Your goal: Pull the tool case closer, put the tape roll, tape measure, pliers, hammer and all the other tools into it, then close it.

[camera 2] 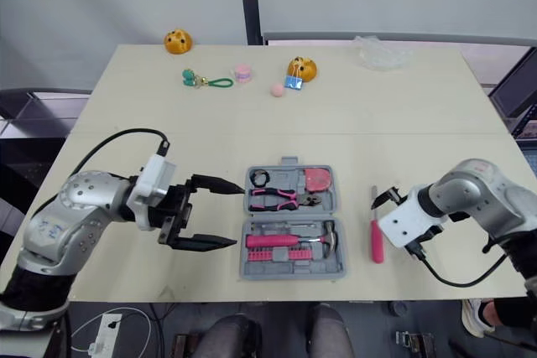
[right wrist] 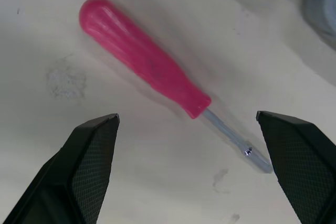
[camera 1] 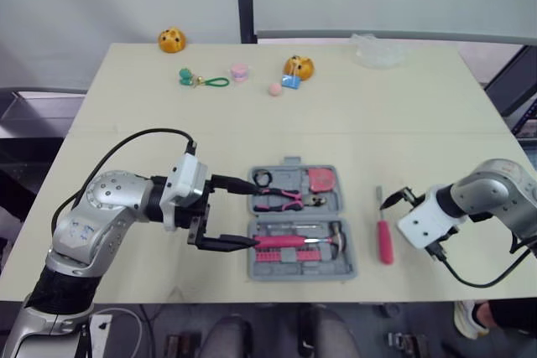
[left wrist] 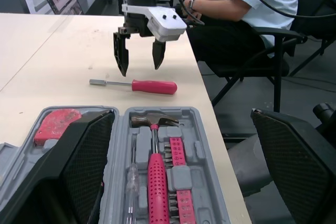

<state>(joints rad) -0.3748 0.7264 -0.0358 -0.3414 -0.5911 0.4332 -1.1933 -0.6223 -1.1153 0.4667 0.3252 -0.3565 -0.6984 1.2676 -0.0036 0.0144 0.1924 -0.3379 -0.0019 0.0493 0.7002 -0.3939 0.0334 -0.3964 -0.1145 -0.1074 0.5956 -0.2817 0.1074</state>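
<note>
Through the head camera I see the open grey plastic tool case at the middle of the near edge of the pale table. The pink-handled pliers and pink-handled hammer are already bedded in it. My left gripper sits at the case's left edge, jaws spread. The pink-handled screwdriver lies on the table just right of the case. My right gripper hovers over its far, metal end, jaws spread.

The left wrist camera shows that gripper's tips above the tool, not touching it.

In the right wrist camera the handle lies slantwise, ahead of the line between my fingers. I judge I should shift over the handle's thick middle, turn the wrist so the pads close square across it rather than on the thin shaft, then lower.
</note>
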